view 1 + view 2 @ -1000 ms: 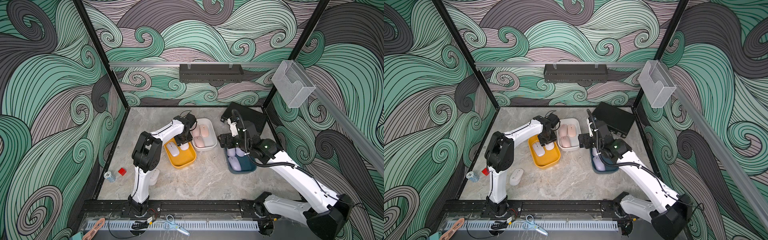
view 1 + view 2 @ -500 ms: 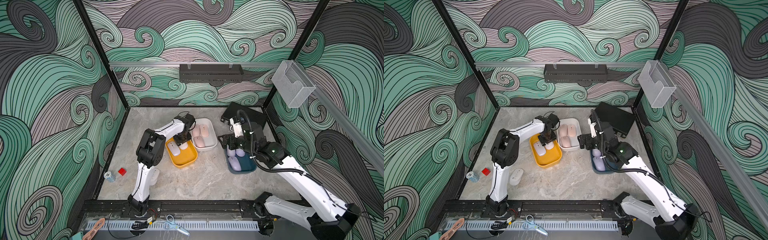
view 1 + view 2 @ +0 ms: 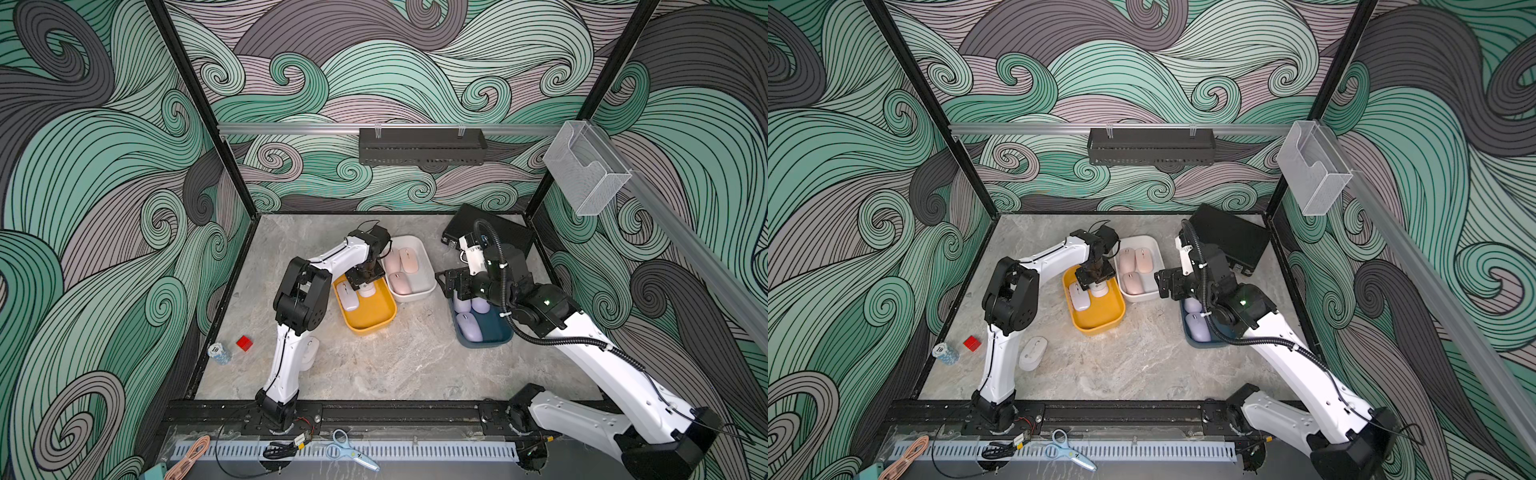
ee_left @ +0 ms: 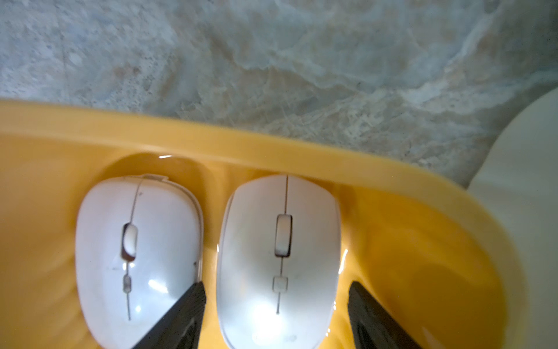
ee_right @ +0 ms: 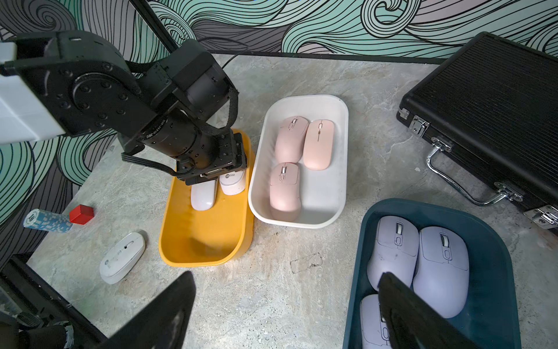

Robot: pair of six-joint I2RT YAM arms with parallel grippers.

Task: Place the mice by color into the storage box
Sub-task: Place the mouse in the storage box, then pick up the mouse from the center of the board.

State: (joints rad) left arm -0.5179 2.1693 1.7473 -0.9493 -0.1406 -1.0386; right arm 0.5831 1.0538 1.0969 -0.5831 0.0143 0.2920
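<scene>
Two off-white mice (image 4: pixel 136 256) (image 4: pixel 279 256) lie side by side in the yellow tray (image 4: pixel 271 148). My left gripper (image 4: pixel 277 287) is open around the second one, with a yellow gap showing at each finger. A third off-white mouse (image 3: pixel 1032 353) lies loose on the table by the left arm's base. Three pink mice (image 5: pixel 290 139) fill the white tray (image 5: pixel 302 222), and three lavender mice (image 5: pixel 440 266) sit in the dark blue tray (image 5: pixel 498 272). My right gripper (image 5: pixel 287 278) hangs open and holds nothing, above the table at the blue tray's edge.
A black case (image 5: pixel 498 105) with metal latches lies at the back right. A stack of poker chips (image 5: pixel 45 220) and a red cube (image 5: pixel 81 214) sit near the left wall. The three trays stand close together mid-table.
My left gripper's jaws have spread and let go of the second off-white mouse, which now rests in the yellow tray. The right gripper has stayed open, almost in place.
</scene>
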